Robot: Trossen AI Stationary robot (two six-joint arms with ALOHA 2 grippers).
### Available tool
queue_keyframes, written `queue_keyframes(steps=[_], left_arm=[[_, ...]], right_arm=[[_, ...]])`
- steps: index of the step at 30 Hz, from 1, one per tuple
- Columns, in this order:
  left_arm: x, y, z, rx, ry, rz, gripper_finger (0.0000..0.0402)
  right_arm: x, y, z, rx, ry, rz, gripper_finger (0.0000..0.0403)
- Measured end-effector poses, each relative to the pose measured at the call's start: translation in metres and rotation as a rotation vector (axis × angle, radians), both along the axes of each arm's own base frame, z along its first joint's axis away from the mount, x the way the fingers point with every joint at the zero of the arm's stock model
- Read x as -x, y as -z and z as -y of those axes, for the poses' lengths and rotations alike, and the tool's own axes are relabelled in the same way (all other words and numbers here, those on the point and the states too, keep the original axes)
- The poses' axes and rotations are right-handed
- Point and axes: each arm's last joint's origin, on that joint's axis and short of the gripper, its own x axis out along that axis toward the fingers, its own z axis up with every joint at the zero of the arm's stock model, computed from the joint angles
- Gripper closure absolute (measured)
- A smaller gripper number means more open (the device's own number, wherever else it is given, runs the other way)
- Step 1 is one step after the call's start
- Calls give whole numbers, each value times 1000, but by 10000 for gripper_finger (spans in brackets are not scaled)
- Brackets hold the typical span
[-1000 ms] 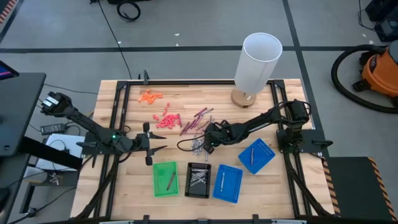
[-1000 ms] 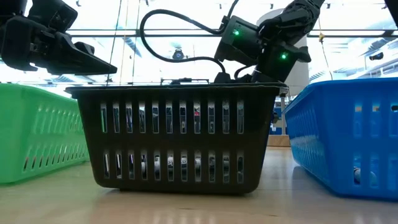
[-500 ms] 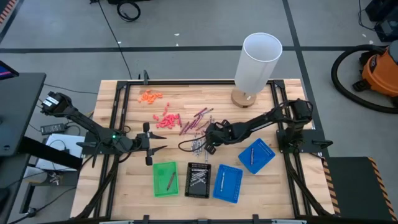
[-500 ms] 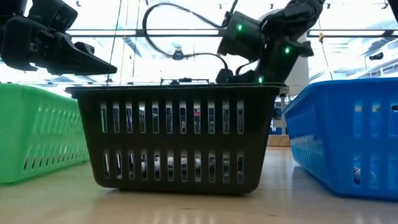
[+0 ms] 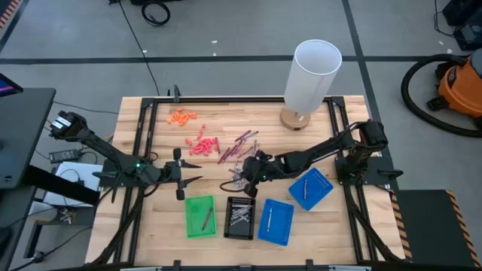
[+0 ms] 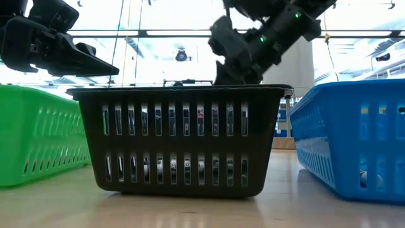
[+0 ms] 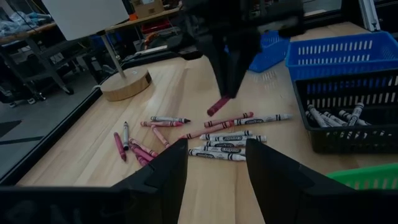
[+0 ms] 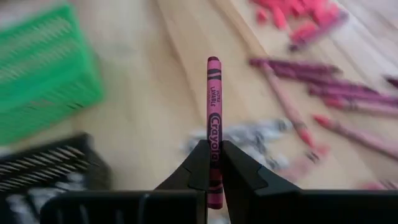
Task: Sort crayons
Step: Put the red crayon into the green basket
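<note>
Pinching a maroon crayon (image 8: 213,130) tight in my right gripper (image 8: 211,163) above the loose crayons (image 7: 230,137), left gripper (image 5: 183,178) just parked partly open, left of them.

Wooden table (image 5: 162,218) carries a white cylindrical lamp shade on a round wooden base (image 5: 307,77) at 1 o'clock. Stubby orange bits (image 5: 181,116) lie at 11 o'clock; coral-pink bits (image 5: 202,144) just inward of them. Along the 6 o'clock edge stand a green tray (image 5: 199,217), a black tray (image 5: 241,217) and two blue trays (image 5: 276,222), the far one (image 5: 310,188) tilted. An orange vacuum (image 5: 459,84) sits on the floor at 3 o'clock.
</note>
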Motion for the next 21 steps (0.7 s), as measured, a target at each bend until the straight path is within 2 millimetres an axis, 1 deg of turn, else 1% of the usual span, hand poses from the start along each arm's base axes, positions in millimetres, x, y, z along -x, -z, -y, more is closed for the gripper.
queue_keyframes(steps=[8,14,21], left_arm=[[0,0,0,0,0,1,228],[0,0,-1,-9,-3,-1,228],[-2,0,-5,-10,-34,0,228]], right_arm=[[-8,-14,-18,-7,-90,177,368],[-10,-21,-30,-6,-118,260,368],[-10,-25,-38,0,-144,304,368]])
